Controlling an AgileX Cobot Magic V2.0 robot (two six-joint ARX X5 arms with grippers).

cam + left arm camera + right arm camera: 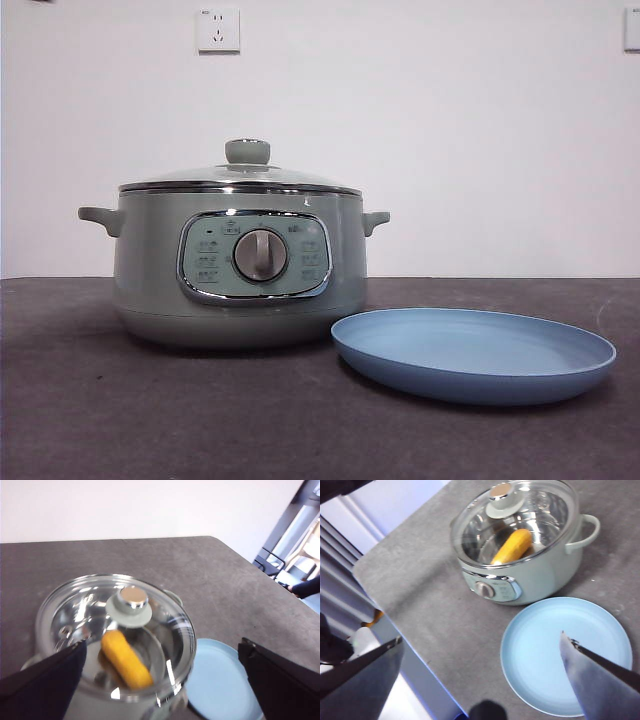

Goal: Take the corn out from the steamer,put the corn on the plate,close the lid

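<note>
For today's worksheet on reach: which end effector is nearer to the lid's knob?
Left. The left end effector is still short of the lid, its knob ahead and below. The right end effector is still short of the plate, farther from the steamer.

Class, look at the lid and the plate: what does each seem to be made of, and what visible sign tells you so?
The lid: clear glass, since the corn shows through it; its rim looks like shiny chrome metal. The plate: matte light blue, without sharp glare, probably plastic or glazed ceramic; the look leaves that open.
</note>
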